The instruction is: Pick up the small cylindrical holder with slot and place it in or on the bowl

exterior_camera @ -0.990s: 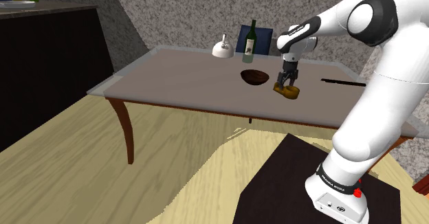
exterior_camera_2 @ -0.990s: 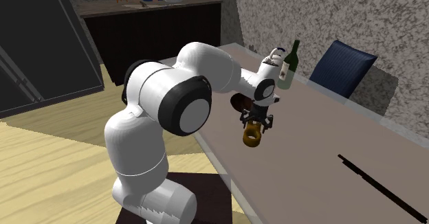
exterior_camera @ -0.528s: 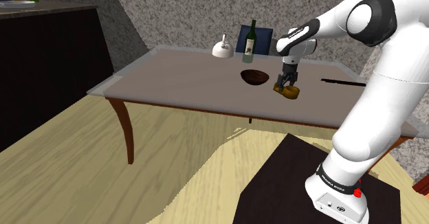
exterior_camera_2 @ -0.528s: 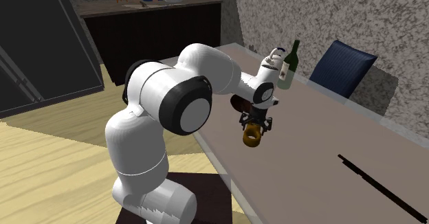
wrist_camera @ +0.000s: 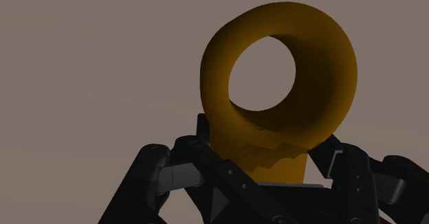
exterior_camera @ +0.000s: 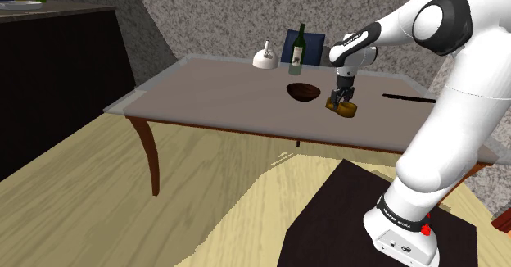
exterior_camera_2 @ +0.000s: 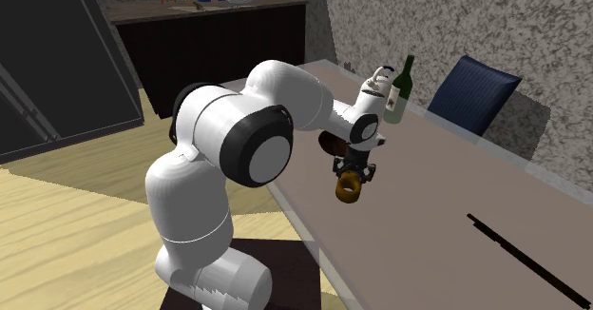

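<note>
Holder: orange ring, still resting on the table.
Gripper: clamped on the holder.
Left: lift, carry to bowl, let go.

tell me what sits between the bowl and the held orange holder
Nothing; the shoulder view shows bare tabletop between the brown bowl and the orange holder.

In the second exterior view the arm hides most of the dark bowl. In the wrist view the jaws cover the bottom end of the orange holder. In the shoulder view the bottle hides part of the blue chair.
</note>
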